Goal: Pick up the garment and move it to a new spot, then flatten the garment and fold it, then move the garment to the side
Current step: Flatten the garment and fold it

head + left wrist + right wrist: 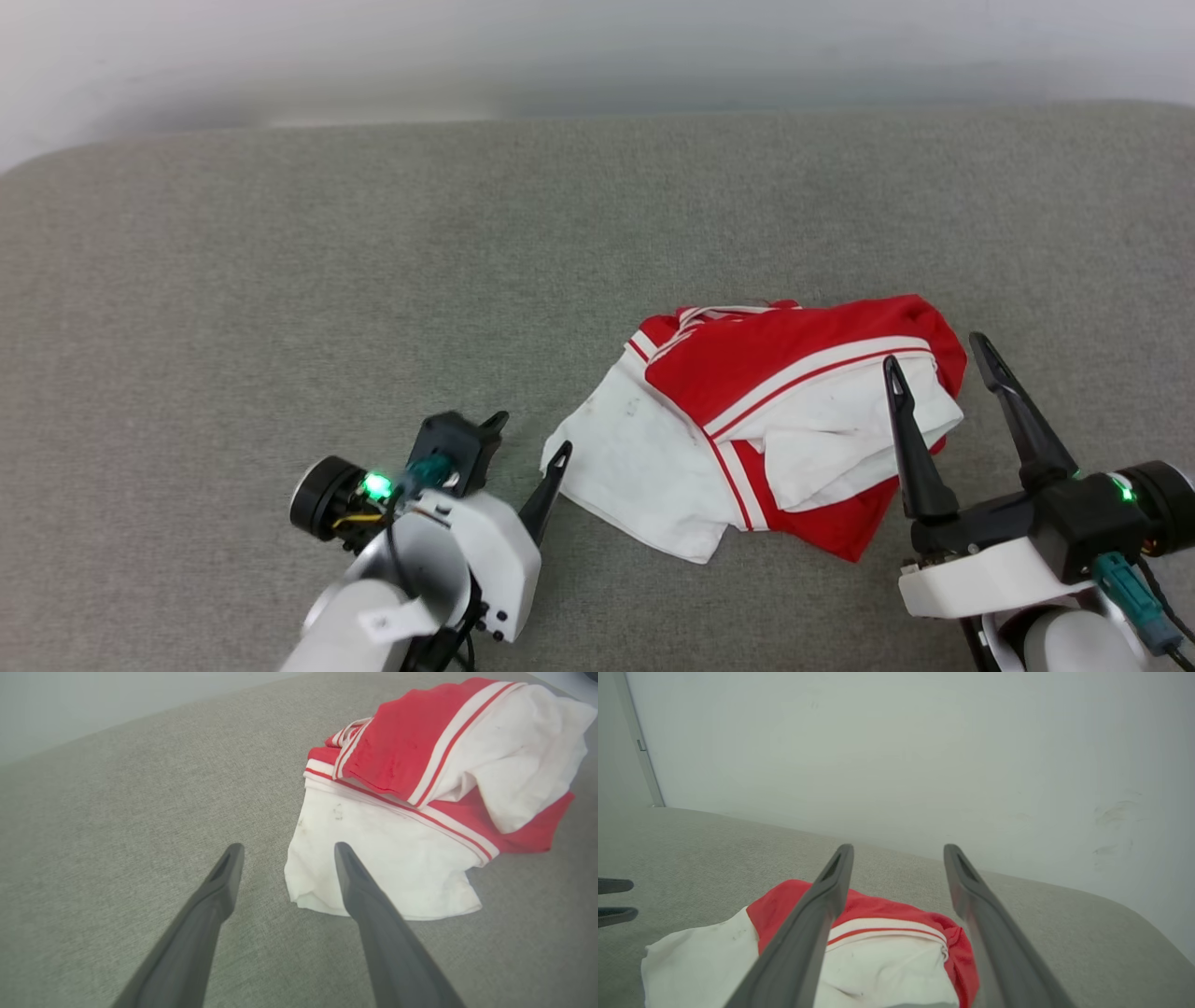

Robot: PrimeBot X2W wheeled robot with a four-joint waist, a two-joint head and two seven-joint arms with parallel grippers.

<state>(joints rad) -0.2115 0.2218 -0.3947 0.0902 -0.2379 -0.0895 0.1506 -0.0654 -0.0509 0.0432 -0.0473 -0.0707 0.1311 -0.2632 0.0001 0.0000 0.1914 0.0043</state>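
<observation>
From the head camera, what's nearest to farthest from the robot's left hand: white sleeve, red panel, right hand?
1. White sleeve, just right of the left hand.
2. Red panel, farther right and up the view.
3. Right hand, at the far right.

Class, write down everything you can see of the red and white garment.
The garment is a soft red shirt with white sleeves and red-and-white striped trim, faintly smudged. It lies crumpled and folded over itself on the grey fabric surface. The open right gripper is at its right end and the open left gripper is by its white edge; neither holds it.
</observation>
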